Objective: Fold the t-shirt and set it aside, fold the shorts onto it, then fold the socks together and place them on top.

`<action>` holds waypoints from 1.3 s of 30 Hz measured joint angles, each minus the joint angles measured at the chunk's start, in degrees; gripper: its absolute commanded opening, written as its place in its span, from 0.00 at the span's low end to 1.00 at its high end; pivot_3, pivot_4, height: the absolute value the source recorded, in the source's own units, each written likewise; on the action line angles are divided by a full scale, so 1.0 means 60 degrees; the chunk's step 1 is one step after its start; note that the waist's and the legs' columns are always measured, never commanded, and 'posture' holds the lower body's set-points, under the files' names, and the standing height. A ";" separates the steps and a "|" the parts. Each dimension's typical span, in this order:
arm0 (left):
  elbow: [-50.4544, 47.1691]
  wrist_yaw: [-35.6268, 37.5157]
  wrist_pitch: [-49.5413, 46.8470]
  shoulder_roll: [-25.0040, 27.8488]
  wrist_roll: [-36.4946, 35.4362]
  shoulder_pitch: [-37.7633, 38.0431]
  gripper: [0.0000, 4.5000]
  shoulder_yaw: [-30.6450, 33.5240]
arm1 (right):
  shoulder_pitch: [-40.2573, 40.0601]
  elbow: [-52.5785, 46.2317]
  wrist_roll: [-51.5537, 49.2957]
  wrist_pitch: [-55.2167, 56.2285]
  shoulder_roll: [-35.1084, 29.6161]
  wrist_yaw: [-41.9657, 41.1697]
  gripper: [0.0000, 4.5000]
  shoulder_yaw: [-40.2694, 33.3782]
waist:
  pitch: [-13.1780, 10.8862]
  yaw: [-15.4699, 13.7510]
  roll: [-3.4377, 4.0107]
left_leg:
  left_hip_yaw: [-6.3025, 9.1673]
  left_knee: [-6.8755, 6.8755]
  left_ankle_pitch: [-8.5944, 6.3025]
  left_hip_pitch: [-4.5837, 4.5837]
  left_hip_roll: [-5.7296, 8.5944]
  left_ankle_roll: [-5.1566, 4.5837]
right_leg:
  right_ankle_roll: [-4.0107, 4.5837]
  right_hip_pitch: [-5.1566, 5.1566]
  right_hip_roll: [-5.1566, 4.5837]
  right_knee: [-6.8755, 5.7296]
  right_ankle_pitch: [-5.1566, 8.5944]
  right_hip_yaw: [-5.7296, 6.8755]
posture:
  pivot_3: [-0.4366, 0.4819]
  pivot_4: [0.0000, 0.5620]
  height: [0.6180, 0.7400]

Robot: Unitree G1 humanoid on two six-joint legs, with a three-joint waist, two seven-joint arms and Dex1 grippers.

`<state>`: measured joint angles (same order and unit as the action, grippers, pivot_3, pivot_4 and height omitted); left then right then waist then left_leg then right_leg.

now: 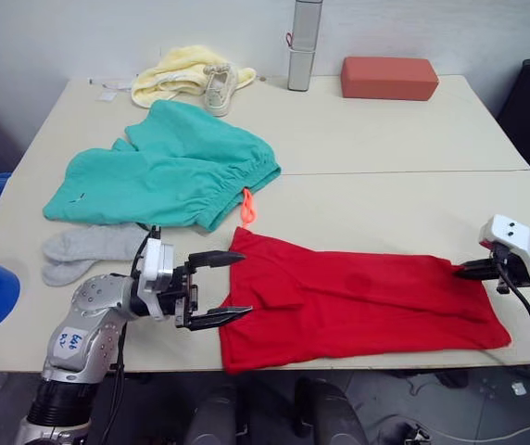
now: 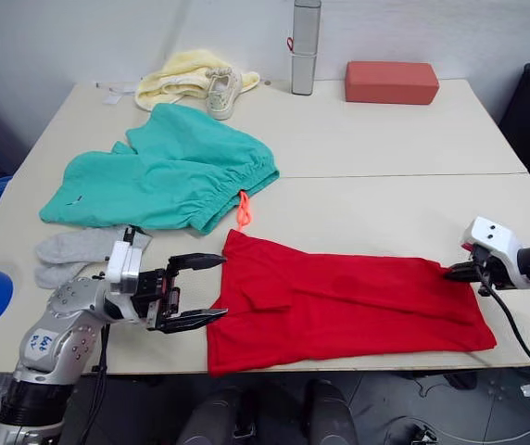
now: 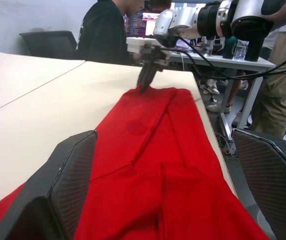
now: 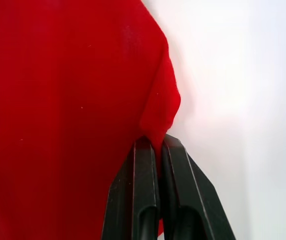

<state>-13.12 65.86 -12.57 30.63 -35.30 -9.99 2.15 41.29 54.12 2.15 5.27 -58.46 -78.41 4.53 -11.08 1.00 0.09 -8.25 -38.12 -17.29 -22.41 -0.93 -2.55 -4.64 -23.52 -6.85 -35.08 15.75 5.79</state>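
Two pincers work the t-shirt (image 1: 358, 306), folded lengthwise along the near surface (image 1: 385, 148) edge. Left pincer (image 1: 220, 287) gapes wide at its left end, gripping nothing; right pincer (image 4: 155, 150) is clenched on its right edge. Socks (image 1: 84, 252) and shorts (image 1: 168, 167) lie farther left.

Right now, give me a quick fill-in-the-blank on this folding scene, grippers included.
1. The right gripper is shut on an edge of the ____.
2. The left gripper is ____, its fingers either side of the red t-shirt edge.
3. The socks lie beside the ____ shorts.
4. The brick-like block sits at the table's ____ edge.

Missing words: t-shirt; open; teal-green; far
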 measured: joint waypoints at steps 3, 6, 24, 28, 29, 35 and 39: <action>0.0073 -0.0092 0.0133 -0.0090 0.0093 -0.0147 1.00 -0.0051 | 0.0830 0.0748 0.0551 0.0817 0.0502 0.1234 0.01 0.0165 | 0.0000 0.0104 0.0000 | -0.0002 0.0004 0.0007 -0.0001 -0.0003 0.0001 | 0.0001 -0.0003 0.0010 -0.0001 0.0000 -0.0002 | 0.48 0.27 1.00; 0.0114 -0.0204 0.0209 -0.0111 0.0227 -0.0189 1.00 -0.0066 | 0.1381 0.1367 0.1028 0.1503 0.0803 0.2334 0.01 0.0319 | 0.0000 0.0123 0.0000 | -0.0006 0.0004 0.0024 -0.0002 -0.0012 -0.0024 | 0.0005 -0.0008 0.0022 -0.0001 0.0003 -0.0005 | 0.48 0.27 1.00; 0.0797 -0.1158 -0.0540 0.0064 0.0584 -0.0962 1.00 -0.0079 | 0.2170 0.2449 0.0168 0.1553 0.1463 0.2696 0.53 -0.0955 | -0.0003 0.0078 0.0005 | -0.0008 -0.0001 0.0041 -0.0004 -0.0017 -0.0045 | 0.0002 0.0003 0.0029 -0.0002 0.0002 -0.0004 | 0.48 0.27 1.00; 0.1796 -0.1208 -0.1445 0.0508 0.1250 -0.2446 1.00 -0.0703 | 0.1268 0.0917 -0.1185 -0.1699 0.0349 0.1686 0.86 -0.2125 | -0.0004 -0.0072 0.0005 | 0.0011 -0.0006 0.0042 -0.0015 -0.0016 -0.0047 | 0.0002 0.0003 0.0024 0.0002 0.0002 0.0008 | 0.48 0.27 1.00; 0.2074 -0.1287 -0.1777 0.0636 0.1481 -0.2834 1.00 -0.0846 | 0.0855 0.0324 -0.1465 -0.2831 0.0018 0.1697 0.92 -0.2397 | -0.0003 -0.0108 0.0007 | 0.0006 -0.0005 0.0041 -0.0011 -0.0016 -0.0046 | 0.0003 0.0002 0.0023 0.0002 0.0001 0.0002 | 0.48 0.27 1.00; 0.4057 -0.0944 -0.2235 0.0155 0.2167 -0.4616 1.00 -0.1728 | -0.2701 -0.4262 -0.3007 -0.8841 -0.0387 0.2823 0.99 -0.4249 | 0.0002 -0.0153 0.0011 | 0.0004 0.0000 0.0039 -0.0016 -0.0017 -0.0043 | 0.0003 -0.0011 0.0019 -0.0007 0.0001 -0.0001 | 0.48 0.27 1.00; 0.5636 -0.0671 -0.1826 -0.0277 0.3032 -0.5679 1.00 -0.2373 | -0.3978 -0.6804 -0.3806 -1.1851 0.0461 0.4233 0.99 -0.5933 | 0.0004 -0.0142 0.0015 | -0.0011 0.0001 0.0038 -0.0011 -0.0018 -0.0041 | 0.0003 -0.0022 0.0028 -0.0020 0.0001 0.0000 | 0.48 0.27 1.00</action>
<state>20.70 61.83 -23.53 28.97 -17.11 -44.07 -12.09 17.42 13.30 -20.68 -65.84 -55.69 -53.01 -31.07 -11.06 0.14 0.18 -8.31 -38.12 -17.06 -22.48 -1.04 -2.79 -4.62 -23.66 -6.68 -35.21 15.76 5.79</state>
